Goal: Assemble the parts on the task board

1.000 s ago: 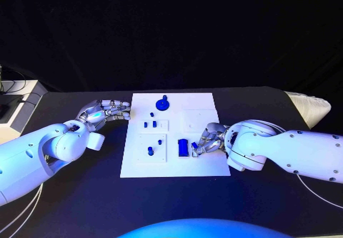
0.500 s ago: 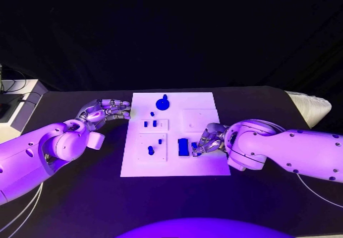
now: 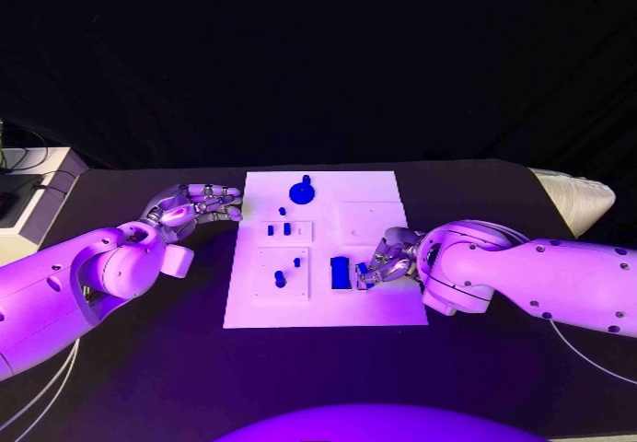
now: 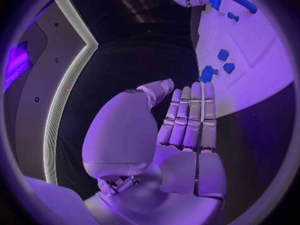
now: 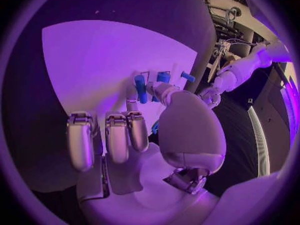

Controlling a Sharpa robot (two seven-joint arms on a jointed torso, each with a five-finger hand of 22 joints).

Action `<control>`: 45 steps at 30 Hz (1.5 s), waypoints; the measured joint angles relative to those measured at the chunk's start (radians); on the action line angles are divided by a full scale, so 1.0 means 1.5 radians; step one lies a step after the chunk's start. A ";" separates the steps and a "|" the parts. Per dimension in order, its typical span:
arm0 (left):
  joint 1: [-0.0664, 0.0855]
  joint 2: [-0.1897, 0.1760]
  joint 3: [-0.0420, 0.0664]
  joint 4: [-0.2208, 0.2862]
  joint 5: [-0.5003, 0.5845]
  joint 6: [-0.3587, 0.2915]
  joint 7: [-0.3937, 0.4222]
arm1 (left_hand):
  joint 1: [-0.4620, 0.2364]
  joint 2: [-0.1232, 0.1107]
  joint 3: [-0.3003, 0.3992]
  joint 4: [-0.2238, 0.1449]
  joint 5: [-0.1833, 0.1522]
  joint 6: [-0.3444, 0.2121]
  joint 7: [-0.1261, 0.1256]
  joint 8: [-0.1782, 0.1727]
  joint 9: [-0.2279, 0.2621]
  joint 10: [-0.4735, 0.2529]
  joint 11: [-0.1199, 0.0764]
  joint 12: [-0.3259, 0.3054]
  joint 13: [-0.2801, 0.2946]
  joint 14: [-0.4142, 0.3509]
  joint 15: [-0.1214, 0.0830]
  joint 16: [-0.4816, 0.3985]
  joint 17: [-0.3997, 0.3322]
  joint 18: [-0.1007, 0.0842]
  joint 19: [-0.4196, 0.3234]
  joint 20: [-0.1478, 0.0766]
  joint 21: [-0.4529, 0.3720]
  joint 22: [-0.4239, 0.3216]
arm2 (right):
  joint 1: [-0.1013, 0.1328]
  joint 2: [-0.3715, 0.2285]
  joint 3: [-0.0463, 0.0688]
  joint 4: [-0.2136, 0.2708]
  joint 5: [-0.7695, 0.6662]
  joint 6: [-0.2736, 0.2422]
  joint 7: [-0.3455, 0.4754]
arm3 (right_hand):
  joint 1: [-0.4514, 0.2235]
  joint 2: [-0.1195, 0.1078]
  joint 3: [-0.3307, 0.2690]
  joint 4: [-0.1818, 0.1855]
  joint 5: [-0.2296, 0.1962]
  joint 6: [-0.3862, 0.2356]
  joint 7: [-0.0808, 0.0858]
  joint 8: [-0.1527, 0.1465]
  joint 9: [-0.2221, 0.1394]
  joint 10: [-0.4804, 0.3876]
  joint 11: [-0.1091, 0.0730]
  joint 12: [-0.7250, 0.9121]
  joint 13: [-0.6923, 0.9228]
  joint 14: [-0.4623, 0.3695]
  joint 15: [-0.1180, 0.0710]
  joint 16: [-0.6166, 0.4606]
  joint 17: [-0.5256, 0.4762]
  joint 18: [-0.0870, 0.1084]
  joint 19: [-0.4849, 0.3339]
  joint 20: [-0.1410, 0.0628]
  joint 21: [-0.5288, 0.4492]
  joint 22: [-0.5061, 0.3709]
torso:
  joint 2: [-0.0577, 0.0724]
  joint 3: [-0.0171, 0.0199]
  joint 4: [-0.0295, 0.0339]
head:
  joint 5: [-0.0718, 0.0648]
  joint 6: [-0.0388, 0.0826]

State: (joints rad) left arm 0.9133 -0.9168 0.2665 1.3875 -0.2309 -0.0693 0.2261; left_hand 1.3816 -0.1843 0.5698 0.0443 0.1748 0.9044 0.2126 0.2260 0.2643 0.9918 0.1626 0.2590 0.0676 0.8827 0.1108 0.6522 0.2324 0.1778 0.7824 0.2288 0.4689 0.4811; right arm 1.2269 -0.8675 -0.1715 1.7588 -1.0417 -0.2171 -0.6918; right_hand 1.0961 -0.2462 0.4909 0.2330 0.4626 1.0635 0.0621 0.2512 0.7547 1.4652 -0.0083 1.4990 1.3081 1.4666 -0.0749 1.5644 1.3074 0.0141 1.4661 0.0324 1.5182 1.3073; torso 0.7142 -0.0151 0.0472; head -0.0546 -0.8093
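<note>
Head view: the right hand (image 3: 387,261) sits curled over the task board's (image 3: 385,308) right side, fingertips pinching a small blue part (image 3: 361,271) beside the upright-lying blue bar (image 3: 340,273), while the open-fingered left hand (image 3: 197,206) waits off-board.

light: violet wash is falling from above | backdrop: staying dark | wrist views: edges are bending, fisheye | glare: arm shells are shining softly

We see the task board (image 3: 378,313) mid-table (image 3: 159,368); disc part (image 3: 301,193) near its far edge, bar part (image 3: 340,273) toward its near edge, right of centre.
</note>
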 measured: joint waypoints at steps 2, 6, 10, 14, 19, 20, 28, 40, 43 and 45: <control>0.000 0.000 0.000 0.000 0.000 0.000 0.000 | 0.000 0.000 0.000 0.000 0.000 0.000 0.000 0.000 0.000 0.000 0.000 0.000 0.000 0.000 0.000 0.000 0.000 0.000 0.000 0.000 0.000 0.000 | 0.000 0.001 0.000 -0.001 0.000 0.002 0.000 | 0.000 0.000 -0.001 0.001 0.000 0.000 0.000 0.000 0.000 0.000 0.000 0.000 0.000 0.000 0.000 0.000 0.000 0.000 0.000 0.000 0.000 0.000 | 0.000 0.0000 0.0001 | 0.000 0.000; 0.000 0.000 0.000 0.000 0.000 0.000 0.000 | 0.000 0.000 0.000 0.000 0.000 0.000 0.000 0.000 0.000 0.000 0.000 0.000 0.000 0.000 0.000 0.000 0.000 0.000 0.000 0.000 0.000 0.000 | 0.000 0.003 0.000 -0.002 0.000 0.004 0.000 | -0.003 -0.003 -0.002 0.002 0.000 0.000 0.000 0.000 0.000 0.000 0.000 0.000 0.000 0.000 0.000 0.000 0.000 0.000 0.000 0.000 0.000 0.000 | 0.000 -0.0001 0.0001 | 0.000 -0.001; 0.000 -0.001 0.000 0.000 0.000 0.000 0.000 | 0.000 0.000 0.000 0.000 0.000 0.000 0.000 0.000 -0.001 -0.002 -0.002 0.000 0.000 0.000 0.000 0.000 0.001 0.000 0.002 -0.003 -0.005 -0.002 | 0.000 0.003 0.000 -0.003 0.000 0.005 0.000 | -0.007 -0.004 -0.009 0.009 -0.003 0.000 0.000 0.000 -0.001 0.000 0.000 0.000 0.000 0.000 0.000 0.000 0.000 0.000 0.000 0.000 0.000 0.000 | 0.000 -0.0003 0.0002 | 0.001 -0.002; 0.000 -0.001 0.000 0.000 0.000 0.000 0.000 | 0.000 0.000 0.000 0.000 0.000 0.000 0.000 0.000 -0.001 -0.002 -0.002 0.000 0.000 0.000 0.000 0.000 0.001 0.000 0.002 -0.003 -0.005 -0.002 | 0.000 0.003 0.000 -0.002 0.000 0.005 0.000 | -0.012 -0.004 -0.025 0.018 0.014 0.002 0.002 0.000 -0.002 0.000 0.000 0.000 0.000 0.000 0.000 0.000 0.000 0.000 0.000 0.000 0.000 0.001 | 0.000 -0.0003 0.0002 | 0.001 -0.003; 0.000 -0.001 0.000 0.000 0.000 0.000 0.000 | 0.000 0.000 0.000 0.000 0.000 0.000 0.000 0.000 -0.001 -0.002 -0.002 0.000 0.000 0.000 0.000 0.000 0.001 0.000 0.002 -0.003 -0.005 -0.002 | 0.000 0.002 0.000 0.001 0.000 0.005 0.001 | -0.016 -0.007 -0.037 0.024 0.026 0.002 0.002 0.000 -0.003 0.000 0.000 0.000 0.000 0.000 0.000 0.000 0.000 0.000 0.000 0.000 0.000 0.001 | 0.000 -0.0001 0.0002 | 0.001 -0.003; 0.000 -0.001 0.000 0.000 0.000 0.000 0.000 | 0.000 0.000 0.000 0.000 0.000 0.000 0.000 0.000 -0.001 -0.002 -0.002 0.000 0.000 0.000 0.000 0.000 0.001 0.000 0.002 -0.003 -0.005 -0.002 | 0.000 0.002 0.000 0.001 0.000 0.005 0.001 | -0.020 -0.006 -0.041 0.026 0.025 0.002 0.002 0.000 -0.003 0.000 0.000 0.000 0.000 0.000 0.000 0.000 0.000 0.000 0.000 0.000 0.000 0.001 | 0.000 0.0000 0.0002 | 0.002 -0.003; 0.000 -0.001 0.000 0.000 0.000 0.000 0.000 | 0.000 0.000 0.000 0.000 0.000 0.000 0.000 0.000 -0.001 -0.002 -0.002 0.000 0.000 0.000 0.000 0.000 0.001 0.000 0.002 -0.003 -0.005 -0.002 | 0.000 0.000 0.000 0.003 -0.001 0.004 0.001 | -0.026 -0.002 -0.051 0.036 0.022 0.002 0.002 0.000 -0.004 0.000 0.000 0.000 0.000 0.000 0.000 0.000 0.000 0.000 0.000 0.000 0.000 0.000 | 0.000 0.0003 0.0001 | 0.002 -0.003; 0.000 -0.001 0.000 0.000 0.000 0.000 0.000 | 0.000 0.000 0.000 0.000 0.000 0.000 0.000 0.000 -0.001 -0.002 -0.002 0.000 0.000 0.000 0.000 0.000 0.001 0.000 0.002 -0.002 -0.005 -0.002 | 0.000 -0.006 0.000 0.010 -0.002 0.003 0.003 | -0.032 0.000 -0.061 0.038 0.022 0.002 0.002 0.000 -0.004 0.000 0.000 0.000 0.000 0.000 0.000 0.000 0.000 0.000 0.000 0.000 0.000 0.000 | 0.000 0.0003 0.0000 | 0.001 -0.004; 0.000 -0.001 0.000 0.000 0.000 0.000 0.000 | 0.000 0.000 0.000 0.000 0.000 0.000 0.000 0.000 -0.001 -0.005 0.000 0.000 0.000 0.000 0.000 0.000 0.001 0.000 0.002 -0.003 -0.005 -0.003 | 0.000 -0.008 0.000 0.013 -0.003 0.002 0.003 | -0.034 -0.003 -0.061 0.038 0.022 0.004 0.000 0.000 -0.004 0.000 0.000 0.000 0.000 0.000 0.000 0.000 0.000 0.000 0.000 0.000 0.000 0.000 | 0.000 0.0003 0.0000 | 0.001 -0.005; 0.000 -0.001 0.000 -0.001 0.000 0.000 0.000 | 0.000 0.000 0.000 0.000 0.000 0.000 0.000 0.000 -0.001 -0.005 0.000 0.000 0.000 0.000 0.000 0.000 0.001 0.000 0.002 -0.002 -0.005 -0.003 | 0.000 -0.009 0.000 0.015 -0.004 0.001 0.004 | -0.034 -0.003 -0.061 0.038 0.022 0.004 0.000 0.000 -0.004 0.000 0.000 0.000 0.000 0.000 0.000 0.000 0.000 0.000 0.000 0.000 0.000 0.000 | 0.000 0.0003 0.0001 | 0.002 -0.005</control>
State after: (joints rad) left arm 0.9134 -0.9180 0.2669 1.3865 -0.2302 -0.0693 0.2257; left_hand 1.3816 -0.1842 0.5698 0.0443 0.1748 0.9044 0.2126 0.2260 0.2629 0.9846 0.1626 0.2590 0.0675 0.8827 0.1108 0.6522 0.2337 0.1778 0.7861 0.2251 0.4617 0.4773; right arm 1.2266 -0.8816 -0.1716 1.7817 -1.0483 -0.2155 -0.6860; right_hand 1.0447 -0.2503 0.3997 0.2907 0.4956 1.0701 0.0627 0.2512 0.7481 1.4652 -0.0083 1.4990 1.3075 1.4666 -0.0749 1.5644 1.3074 0.0141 1.4661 0.0324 1.5182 1.3078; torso 0.7143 -0.0146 0.0473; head -0.0522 -0.8164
